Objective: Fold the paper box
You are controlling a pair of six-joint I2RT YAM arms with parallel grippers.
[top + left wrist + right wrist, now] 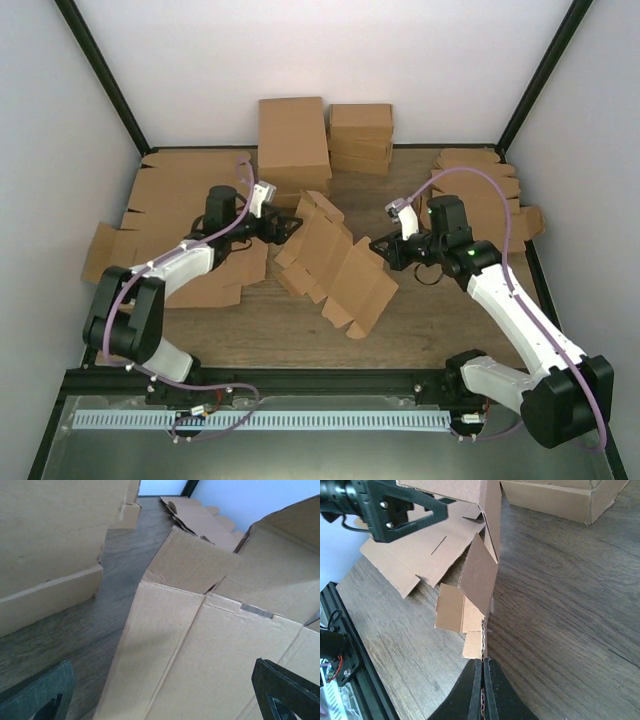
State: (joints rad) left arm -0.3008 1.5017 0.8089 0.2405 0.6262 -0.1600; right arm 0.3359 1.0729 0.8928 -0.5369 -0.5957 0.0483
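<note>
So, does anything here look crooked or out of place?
Only the paper box: it is half raised and tilted, with its flaps splayed at uneven angles. The right gripper is shut on one edge; the left gripper is open at the other end.

Stacked boxes (pixel 295 140) just behind paper box (pixel 340 265)

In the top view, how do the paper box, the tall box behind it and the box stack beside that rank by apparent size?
1. paper box
2. tall box
3. box stack, clearly smaller
</note>
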